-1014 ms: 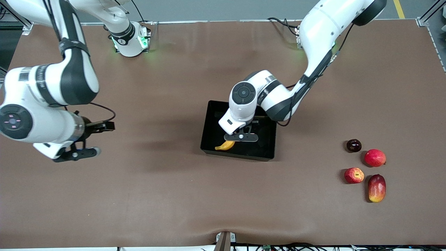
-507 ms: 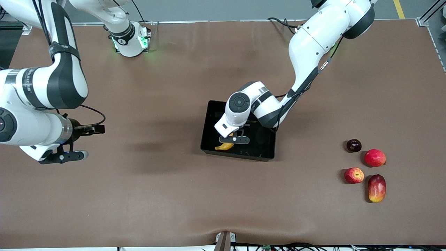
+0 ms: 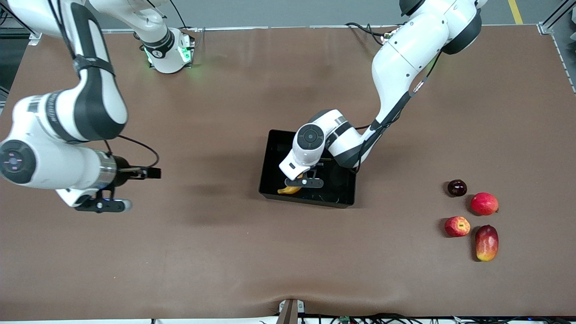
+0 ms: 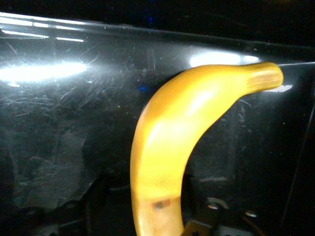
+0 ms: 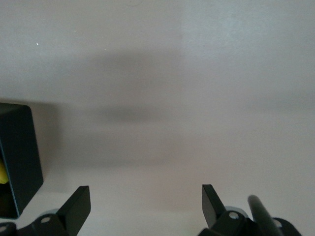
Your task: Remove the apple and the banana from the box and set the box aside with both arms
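Observation:
The yellow banana (image 3: 288,190) lies in the black box (image 3: 270,153) at mid-table, along the wall nearest the front camera. My left gripper (image 3: 302,182) is down inside the box, closing around the banana (image 4: 167,147), which still rests on the glossy box floor (image 4: 74,123). The small red apple (image 3: 457,226) with yellowish patches sits toward the left arm's end of the table. My right gripper (image 3: 105,204) hangs open over bare table toward the right arm's end. Its view shows nothing between the fingers (image 5: 146,204) and a corner of the box (image 5: 19,157).
Around the apple lie a dark maroon fruit (image 3: 456,187), a rounder red fruit (image 3: 484,203) and an oblong red-yellow mango (image 3: 487,243). Brown table stretches between the box and my right gripper.
My left gripper sank lower into the box and its fingers closed in on the banana. The right arm swung out and back, ending a little closer to the box.

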Robot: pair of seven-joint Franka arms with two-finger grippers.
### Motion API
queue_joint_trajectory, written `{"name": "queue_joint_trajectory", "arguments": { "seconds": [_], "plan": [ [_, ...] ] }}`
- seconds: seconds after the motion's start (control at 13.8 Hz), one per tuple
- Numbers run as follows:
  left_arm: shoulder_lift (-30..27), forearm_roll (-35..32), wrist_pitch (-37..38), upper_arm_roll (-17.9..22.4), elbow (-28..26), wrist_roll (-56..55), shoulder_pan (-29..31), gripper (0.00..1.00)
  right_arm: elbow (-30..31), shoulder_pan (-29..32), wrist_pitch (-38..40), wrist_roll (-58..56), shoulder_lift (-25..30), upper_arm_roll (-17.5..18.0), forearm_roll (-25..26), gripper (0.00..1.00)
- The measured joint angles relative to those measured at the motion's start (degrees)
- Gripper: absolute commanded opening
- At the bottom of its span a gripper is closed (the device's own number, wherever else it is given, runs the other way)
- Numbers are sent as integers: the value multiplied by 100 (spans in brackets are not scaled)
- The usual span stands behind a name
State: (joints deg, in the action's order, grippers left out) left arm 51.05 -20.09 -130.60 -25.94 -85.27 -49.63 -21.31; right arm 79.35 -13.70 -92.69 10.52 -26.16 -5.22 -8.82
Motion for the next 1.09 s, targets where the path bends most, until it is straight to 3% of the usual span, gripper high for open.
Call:
{"name": "queue_joint_trajectory", "arguments": {
  "seconds": [0.07,0.36,0.65,1.09],
  "plan": [
    [-3,-3,0,0,10,0,1,0,87,-71,-72,90,-12,4,-8,100],
    [-8,-15,-16,-2,84,0,-2,0,602,-379,-699,659,-56,18,-157,100],
    [-115,-80,-22,-2,217,0,23,0,722,-604,-957,878,-81,23,-161,100],
    [-905,-124,173,24,271,0,171,0,834,-757,-1043,1086,-82,38,-208,100]
  ]
}}
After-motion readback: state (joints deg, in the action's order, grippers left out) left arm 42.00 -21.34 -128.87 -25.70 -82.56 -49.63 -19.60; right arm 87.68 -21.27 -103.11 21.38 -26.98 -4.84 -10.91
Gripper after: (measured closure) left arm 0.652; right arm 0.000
